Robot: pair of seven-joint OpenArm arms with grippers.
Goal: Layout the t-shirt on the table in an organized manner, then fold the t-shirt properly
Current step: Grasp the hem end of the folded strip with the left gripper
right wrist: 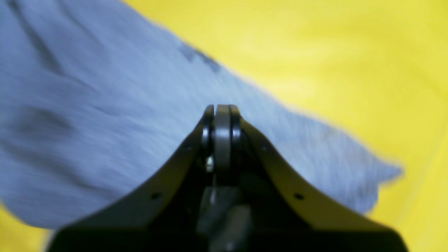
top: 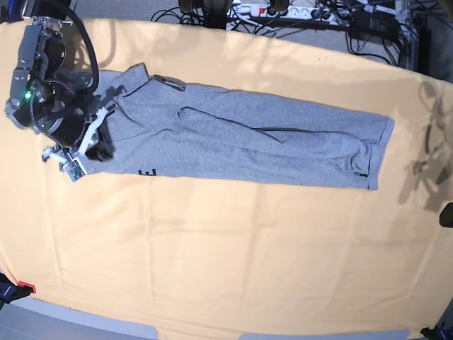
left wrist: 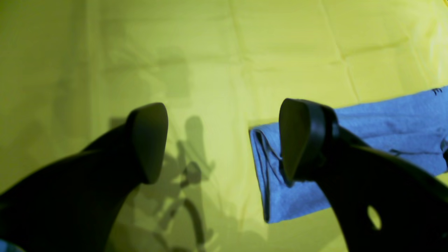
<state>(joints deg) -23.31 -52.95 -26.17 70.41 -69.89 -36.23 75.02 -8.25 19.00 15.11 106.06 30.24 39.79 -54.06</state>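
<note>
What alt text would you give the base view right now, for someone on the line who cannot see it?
A grey t-shirt, folded into a long narrow strip, lies across the far half of an orange-covered table. The right gripper sits at the strip's left end; the left arm is almost wholly out of frame. Cables run behind the table.

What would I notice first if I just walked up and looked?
The long grey t-shirt would catch your eye first, folded into a narrow strip stretched across the far half of the orange table. Next comes the right gripper, shut and poised at the shirt's end on the base view's left. The left gripper hangs wide open near the other end, holding nothing.
</note>
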